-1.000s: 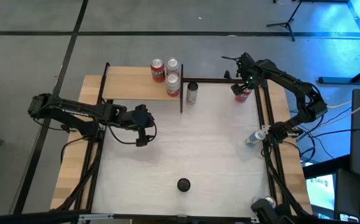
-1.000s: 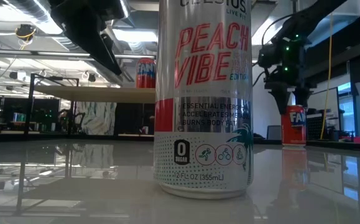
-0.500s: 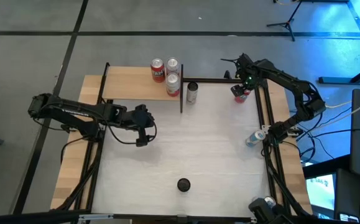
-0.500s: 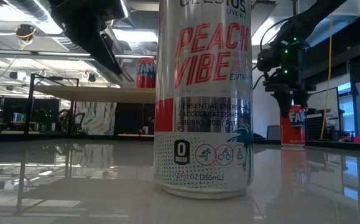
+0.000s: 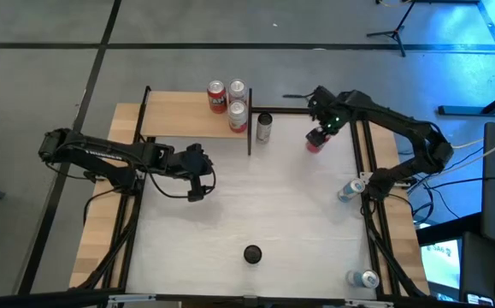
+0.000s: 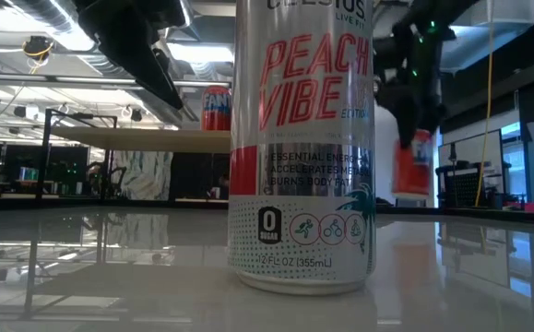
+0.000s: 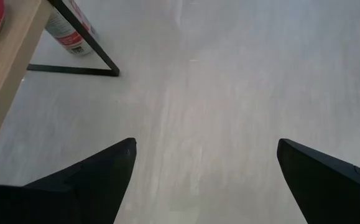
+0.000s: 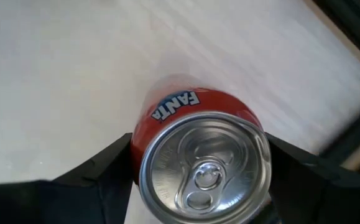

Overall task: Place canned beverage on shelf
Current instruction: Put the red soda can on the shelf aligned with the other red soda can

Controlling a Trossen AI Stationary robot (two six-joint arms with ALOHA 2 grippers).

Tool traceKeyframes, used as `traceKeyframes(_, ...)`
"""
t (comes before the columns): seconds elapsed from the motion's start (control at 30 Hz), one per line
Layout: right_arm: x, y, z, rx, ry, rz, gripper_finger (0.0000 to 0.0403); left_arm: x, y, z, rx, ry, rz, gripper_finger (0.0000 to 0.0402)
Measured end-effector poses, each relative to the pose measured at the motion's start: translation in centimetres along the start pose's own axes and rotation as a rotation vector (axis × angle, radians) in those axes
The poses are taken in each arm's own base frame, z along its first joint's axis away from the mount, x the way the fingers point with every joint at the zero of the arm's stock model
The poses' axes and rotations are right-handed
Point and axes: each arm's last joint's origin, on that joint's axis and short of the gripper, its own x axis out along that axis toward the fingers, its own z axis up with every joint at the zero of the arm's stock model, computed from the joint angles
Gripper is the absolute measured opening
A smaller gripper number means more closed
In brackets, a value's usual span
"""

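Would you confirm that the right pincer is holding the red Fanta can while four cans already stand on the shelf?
Not quite: three cans stand on the shelf, not four, as the high view shows. The silver can beside it is on the table, past the shelf's frame. The rest holds: the right pincer grips the red Fanta can.

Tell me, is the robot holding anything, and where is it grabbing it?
Yes. The right gripper holds the red Fanta can by its sides near the top, lifted off the table. The left gripper is open and holds nothing.
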Motion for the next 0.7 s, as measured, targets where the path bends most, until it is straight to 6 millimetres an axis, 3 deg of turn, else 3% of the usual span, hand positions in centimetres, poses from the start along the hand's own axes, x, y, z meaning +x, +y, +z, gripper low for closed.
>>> traceKeyframes(0.27, -1.0, 8.0, -0.1, -0.193, -0.128, 0.104, 0.0287, 0.0, 0.0, 0.0, -0.001, 0.0, 0.0, 0.0379)
traceKeyframes(0.7, 0.4, 17.9, -0.1, -0.451, -0.156, 0.193, 0.0285, 0.0, 0.0, 0.3, -0.006, -0.031, -0.003, 0.0379)
